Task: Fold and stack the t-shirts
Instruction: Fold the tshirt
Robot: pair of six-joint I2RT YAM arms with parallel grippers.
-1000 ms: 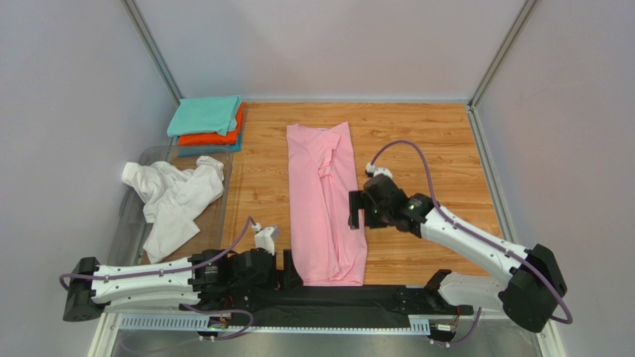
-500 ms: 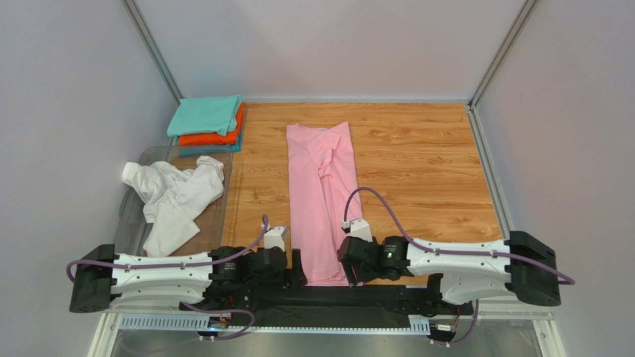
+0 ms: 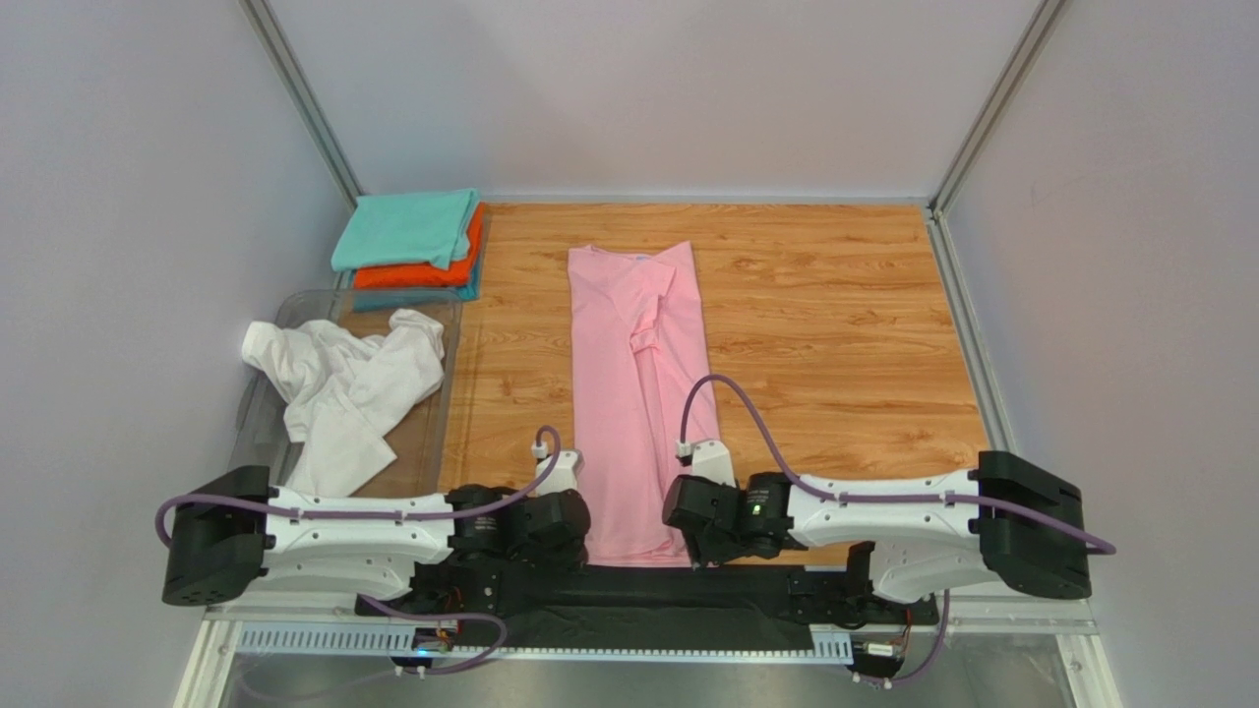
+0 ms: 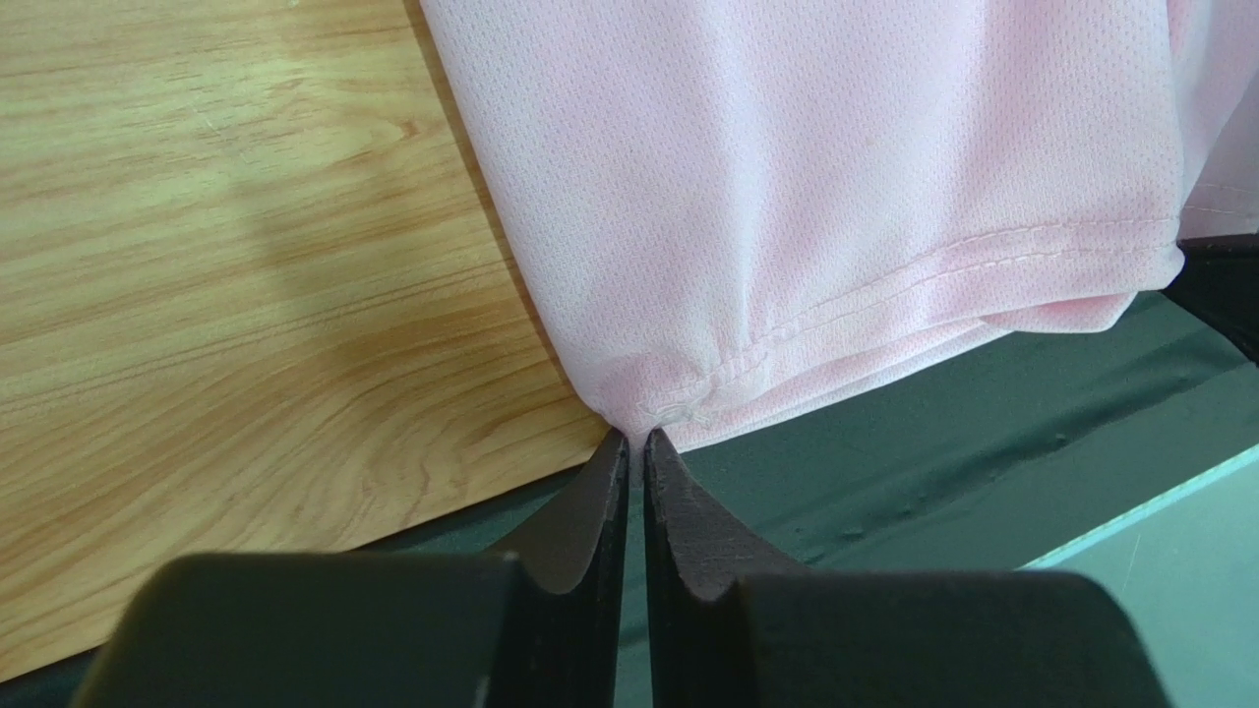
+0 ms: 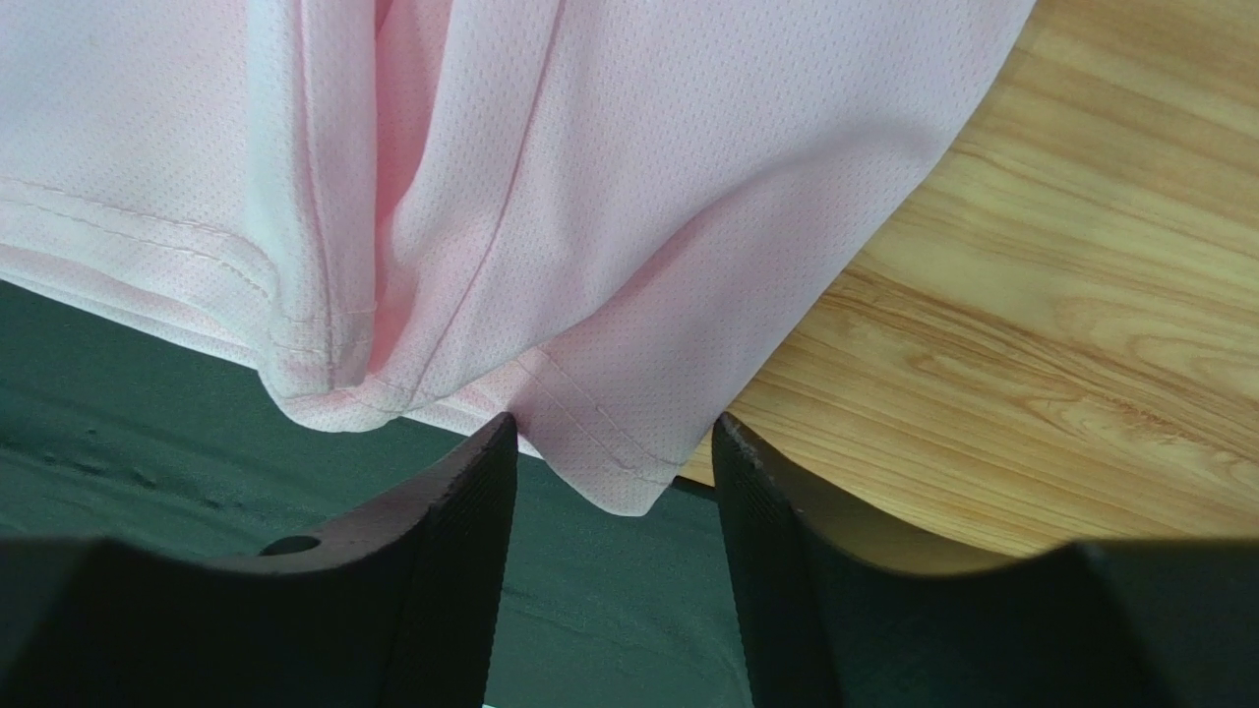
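The light pink t-shirt (image 3: 639,398) lies folded into a long strip down the middle of the wooden table, its hem at the near edge. My left gripper (image 3: 579,543) is at the hem's near left corner. In the left wrist view it (image 4: 637,438) is shut on that pink hem (image 4: 695,387), and the cloth puckers at the tips. My right gripper (image 3: 695,543) is at the hem's near right corner. In the right wrist view it (image 5: 613,443) is open, and the pink corner (image 5: 628,469) hangs between the jaws without touching them.
A crumpled white t-shirt (image 3: 347,387) lies in a clear tray (image 3: 263,428) at the left. Behind it is a stack of folded tees: teal (image 3: 407,226) on orange (image 3: 429,273) on blue (image 3: 444,295). A dark green mat (image 3: 665,590) runs along the near edge.
My left gripper lowered and closed on the hem's left corner. My right arm swung from beside the shirt's middle down to the near right corner, and its jaws narrowed.
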